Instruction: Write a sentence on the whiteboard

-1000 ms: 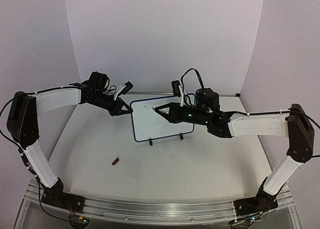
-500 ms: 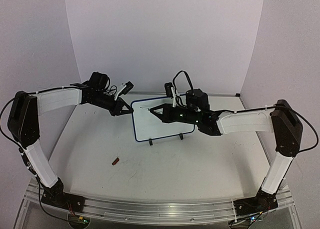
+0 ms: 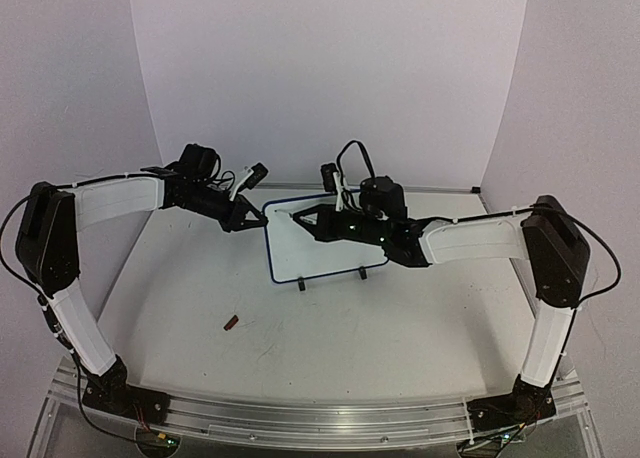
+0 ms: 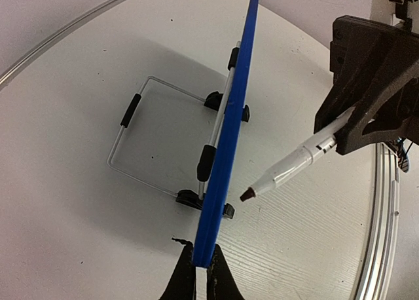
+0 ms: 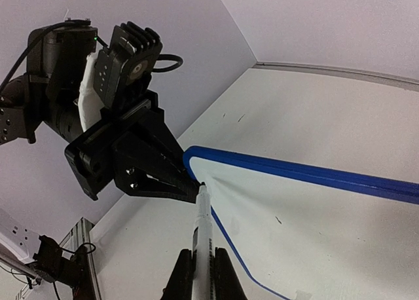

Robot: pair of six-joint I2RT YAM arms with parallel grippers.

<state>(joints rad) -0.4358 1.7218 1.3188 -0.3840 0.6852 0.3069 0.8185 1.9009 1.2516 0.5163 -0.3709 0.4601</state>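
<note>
**Marker tip at the whiteboard's upper-left corner, just off the face**

Table [image 3: 400, 318]: white. One small reddish-brown piece [image 3: 231, 323] lies near the left arm, well apart from the work.

Whiteboard [image 3: 312, 253]: blue-edged, standing mid-table on a wire stand [image 4: 131, 109]. Its long axis runs left to right across the table and its face is turned toward the arm bases. No writing can be read on the face in any view, so the sentence is judged not begun.

Left gripper [image 3: 245, 221]: jaws closed on the board's left edge at the upper corner. Its wrist view shows the blue rim [image 4: 229, 136] pinched between the fingertips. Judged to be a steadying hold.

Right gripper [image 3: 305, 218]: jaws closed on a marker [image 5: 203, 228], uncapped, with a white barrel. The marker's axis points leftward and in toward the board, at a slant to the face rather than square to it.

Marker tip [image 4: 247, 195]: dark. In the left wrist view it stands just beside the face with a clear gap. In the right wrist view it sits at the upper-left corner, close to the left fingertips [image 5: 186, 182].

Judgement: the right arm is the writing arm and is already at the start of the line. The face lies directly ahead of the tip, so a short push inward should make contact. The stroke would then run rightward along the board's long axis, away from the left gripper.
</note>
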